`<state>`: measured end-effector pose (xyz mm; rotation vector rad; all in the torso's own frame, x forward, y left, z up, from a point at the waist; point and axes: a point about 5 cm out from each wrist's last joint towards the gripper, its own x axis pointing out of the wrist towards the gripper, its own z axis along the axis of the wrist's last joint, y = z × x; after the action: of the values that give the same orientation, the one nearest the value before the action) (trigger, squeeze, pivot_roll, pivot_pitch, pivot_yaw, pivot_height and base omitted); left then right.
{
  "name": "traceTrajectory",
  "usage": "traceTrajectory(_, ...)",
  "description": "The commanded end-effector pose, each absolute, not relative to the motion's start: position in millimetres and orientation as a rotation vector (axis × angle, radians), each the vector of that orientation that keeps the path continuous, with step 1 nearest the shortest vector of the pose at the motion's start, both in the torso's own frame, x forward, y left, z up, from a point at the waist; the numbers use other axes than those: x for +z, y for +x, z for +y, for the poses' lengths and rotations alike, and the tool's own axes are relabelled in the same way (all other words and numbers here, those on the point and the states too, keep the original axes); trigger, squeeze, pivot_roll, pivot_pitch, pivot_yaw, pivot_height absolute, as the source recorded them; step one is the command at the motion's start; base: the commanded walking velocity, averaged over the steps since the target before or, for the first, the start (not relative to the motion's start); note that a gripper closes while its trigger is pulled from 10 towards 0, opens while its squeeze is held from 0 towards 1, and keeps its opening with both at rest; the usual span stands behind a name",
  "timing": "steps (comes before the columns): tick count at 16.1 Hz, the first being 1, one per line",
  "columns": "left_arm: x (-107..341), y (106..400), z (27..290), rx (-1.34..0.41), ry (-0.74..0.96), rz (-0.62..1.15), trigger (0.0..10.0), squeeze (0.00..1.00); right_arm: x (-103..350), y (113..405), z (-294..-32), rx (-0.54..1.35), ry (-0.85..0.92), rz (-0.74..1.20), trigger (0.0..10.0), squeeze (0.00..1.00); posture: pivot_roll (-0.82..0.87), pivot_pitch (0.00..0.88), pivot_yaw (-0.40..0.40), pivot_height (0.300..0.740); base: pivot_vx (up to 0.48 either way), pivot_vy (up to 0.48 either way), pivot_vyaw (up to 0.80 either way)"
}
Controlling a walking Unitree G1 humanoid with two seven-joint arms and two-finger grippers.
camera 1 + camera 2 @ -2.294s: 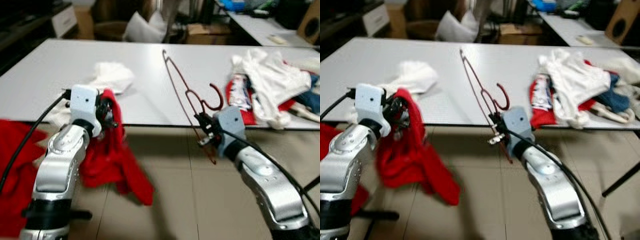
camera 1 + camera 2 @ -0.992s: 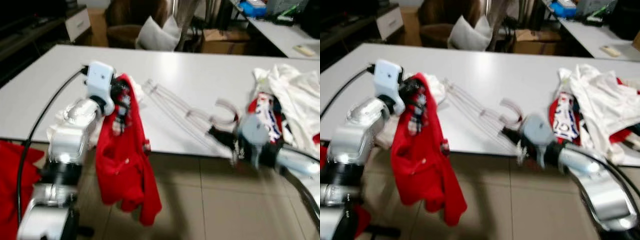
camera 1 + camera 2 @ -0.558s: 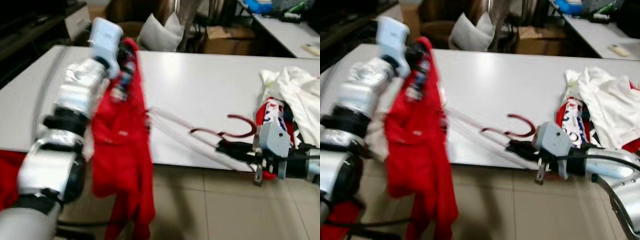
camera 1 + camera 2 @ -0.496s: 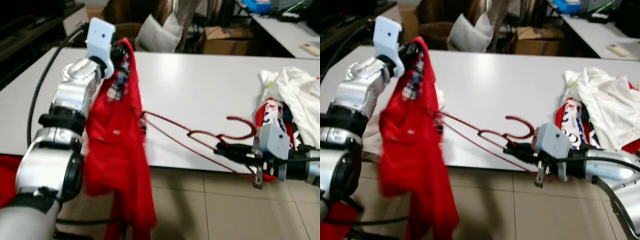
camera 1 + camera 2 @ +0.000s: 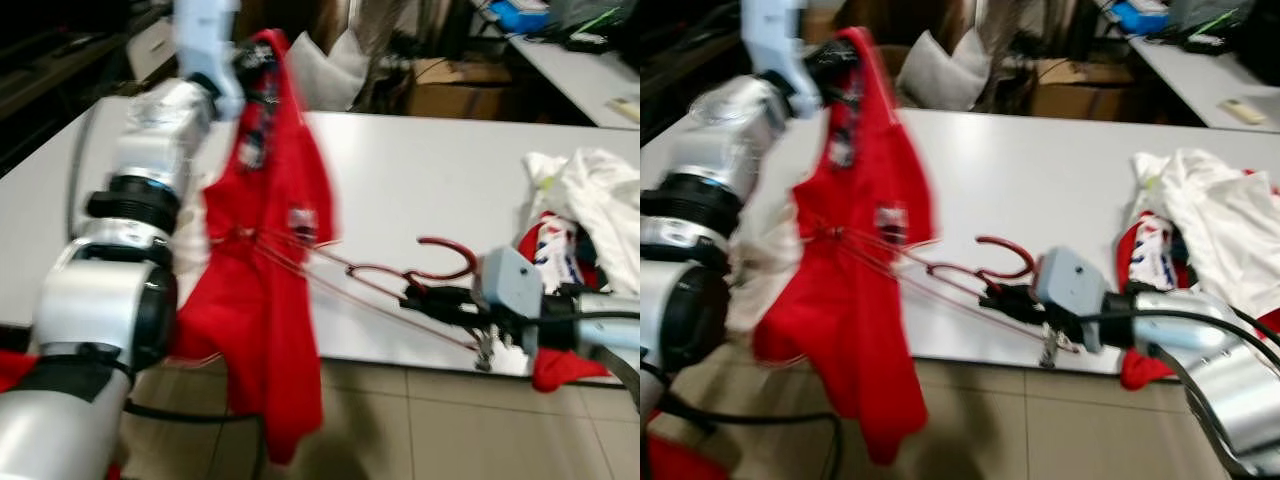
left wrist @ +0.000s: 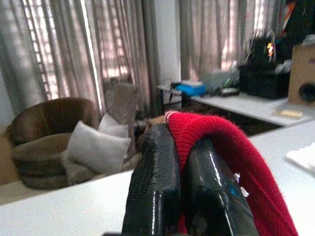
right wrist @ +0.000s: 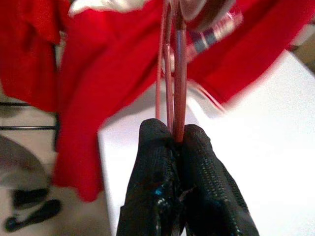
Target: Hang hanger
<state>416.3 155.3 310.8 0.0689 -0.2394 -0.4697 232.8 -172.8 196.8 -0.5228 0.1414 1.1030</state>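
My left gripper (image 5: 250, 55) is raised high over the white table's (image 5: 400, 180) left part and is shut on the collar of a red shirt (image 5: 270, 290), which hangs down past the table's front edge. In the left wrist view the black fingers (image 6: 152, 187) pinch the red collar (image 6: 221, 147). My right gripper (image 5: 425, 298) holds a dark red wire hanger (image 5: 400, 275) low over the front edge, its far end pushed into the shirt. The right wrist view has the fingers (image 7: 157, 167) shut on the hanger wires (image 7: 174, 73).
A pile of white, red and blue clothes (image 5: 590, 215) lies on the table's right part. More red cloth (image 5: 15, 365) hangs above the floor at the left. A brown armchair with a pale cushion (image 5: 940, 70) and cardboard boxes (image 5: 1070, 95) stand behind the table.
My left gripper has lifted the red shirt higher and to the right. The hanger's far end now reaches into the shirt, and my right gripper has shifted left.
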Motion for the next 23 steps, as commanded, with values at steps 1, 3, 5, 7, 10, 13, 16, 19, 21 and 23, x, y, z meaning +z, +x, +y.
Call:
traceTrajectory(1, 336, 413, 141, -0.533, 0.062, -0.312, 10.0, 0.00, 194, 242, -172, 1.080, -0.548, 0.150, 10.0, 0.00, -0.12, 0.000, 0.029, 0.740, 0.000, 0.000, 0.00)
traceTrajectory(3, 347, 406, 141, -0.596, 0.093, -0.359, 10.0, 0.00, 192, 264, -160, 1.081, -0.574, 0.129, 10.0, 0.00, -0.11, 0.000, 0.021, 0.740, 0.000, 0.000, 0.00)
traceTrajectory(5, 352, 400, 139, -0.633, 0.085, -0.390, 10.0, 0.00, 191, 277, -153, 1.074, -0.591, 0.122, 10.0, 0.00, -0.11, 0.000, 0.010, 0.740, 0.000, 0.000, 0.00)
traceTrajectory(7, 355, 393, 135, -0.692, 0.089, -0.414, 10.0, 0.00, 188, 296, -143, 1.068, -0.601, 0.121, 10.0, 0.00, -0.10, 0.000, -0.007, 0.740, 0.000, 0.000, 0.00)
traceTrajectory(10, 364, 384, 133, -0.735, 0.082, -0.448, 10.0, 0.00, 186, 319, -137, 1.030, -0.641, 0.134, 10.0, 0.00, -0.09, 0.000, -0.025, 0.740, 0.000, 0.000, 0.00)
traceTrajectory(13, 404, 368, 143, -0.744, -0.022, -0.619, 10.0, 0.00, 219, 374, -139, 0.730, -0.725, 0.038, 10.0, 0.00, -0.08, 0.000, -0.034, 0.740, 0.000, 0.000, 0.00)
traceTrajectory(16, 453, 347, 167, -0.667, -0.176, -0.857, 10.0, 0.00, 305, 408, -151, 0.340, -0.697, -0.253, 10.0, 0.00, -0.07, 0.000, -0.048, 0.740, 0.000, 0.000, 0.00)
traceTrajectory(19, 468, 339, 192, -0.553, -0.313, -0.960, 10.0, 0.00, 360, 403, -151, 0.264, -0.585, -0.506, 10.0, 0.00, -0.07, 0.000, -0.056, 0.740, 0.000, 0.000, 0.00)
traceTrajectory(21, 444, 350, 185, -0.539, -0.257, -0.864, 10.0, 0.00, 335, 408, -142, 0.355, -0.658, -0.433, 10.0, 0.00, -0.08, 0.000, -0.055, 0.740, 0.000, 0.000, 0.00)
traceTrajectory(23, 404, 369, 155, -0.533, -0.135, -0.713, 10.0, 0.00, 257, 407, -129, 0.559, -0.763, -0.238, 10.0, 0.00, -0.08, 0.000, -0.049, 0.740, 0.000, 0.000, 0.00)
